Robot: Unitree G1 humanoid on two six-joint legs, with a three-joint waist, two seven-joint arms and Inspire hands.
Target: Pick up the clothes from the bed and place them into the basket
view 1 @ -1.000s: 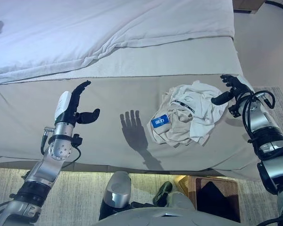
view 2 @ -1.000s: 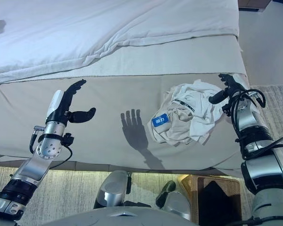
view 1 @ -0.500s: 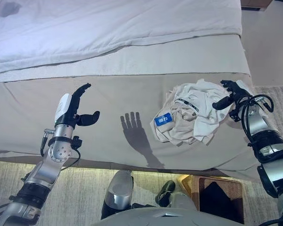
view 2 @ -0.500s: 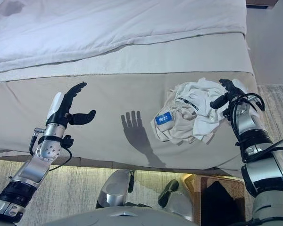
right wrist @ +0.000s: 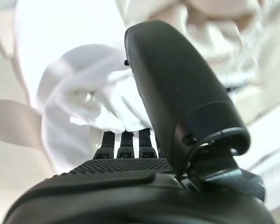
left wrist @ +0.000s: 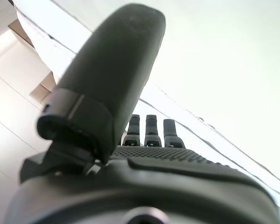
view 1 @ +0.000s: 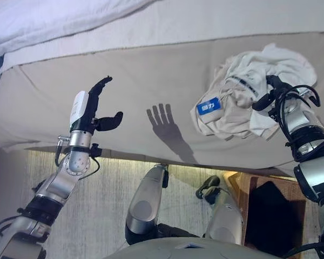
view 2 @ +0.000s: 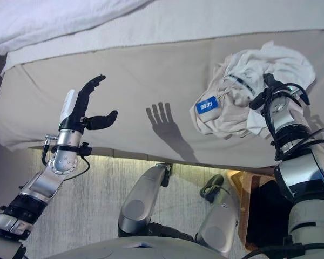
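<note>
A crumpled heap of white clothes [view 1: 240,102] with a blue label [view 1: 208,106] lies on the beige bed [view 1: 151,70], near its front edge at the right. My right hand [view 1: 274,89] is open and rests against the heap's right side; in the right wrist view its straight fingers [right wrist: 126,142] point into white cloth [right wrist: 74,93]. My left hand [view 1: 89,110] is open and held up over the bed's left front corner, holding nothing. A brown wicker basket [view 1: 242,195] stands on the floor below the clothes.
A white duvet [view 1: 43,21] covers the far part of the bed. The bed's front edge runs across the view, with pale carpet [view 1: 108,199] below it. The bed's left corner [view 1: 0,124] drops off beside my left arm.
The camera has moved, so the bed sits higher and more floor shows. My right hand has come in from beside the clothes to rest against the heap. The left hand stays raised and open.
</note>
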